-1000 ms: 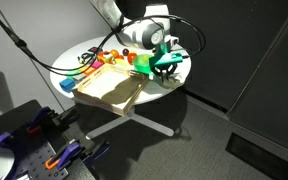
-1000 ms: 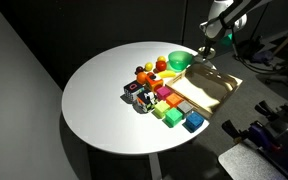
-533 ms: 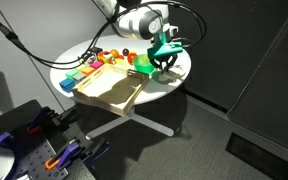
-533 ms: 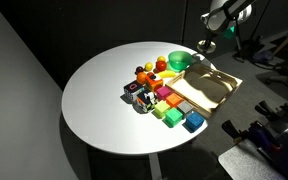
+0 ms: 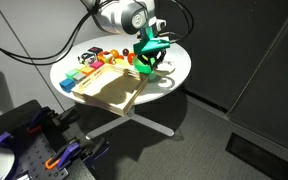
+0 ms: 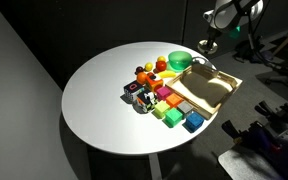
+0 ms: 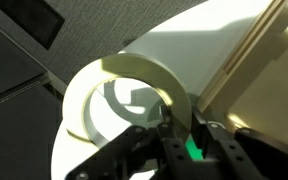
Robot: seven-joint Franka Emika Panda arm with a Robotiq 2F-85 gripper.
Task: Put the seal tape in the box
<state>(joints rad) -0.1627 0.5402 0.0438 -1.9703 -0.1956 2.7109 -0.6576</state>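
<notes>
The seal tape [image 7: 124,95], a white roll, is off the counter [image 6: 104,90], its wall pinched between the jaws, just beside the rim of the box [image 7: 269,60]. This looks like the carrying step. Next, the roll must travel over the box's bare floor and the jaws must spread.

White round worktop [image 6: 94,90], plain light-brown wooden box [image 6: 212,90], bright green bowl [image 6: 178,61], small blocks [image 6: 166,104] in blue, yellow-green, pink, orange and red, cream-white seal tape [image 7: 84,100], black hand [image 7: 189,140] with a green patch, dark grey floor [image 5: 204,140].
</notes>
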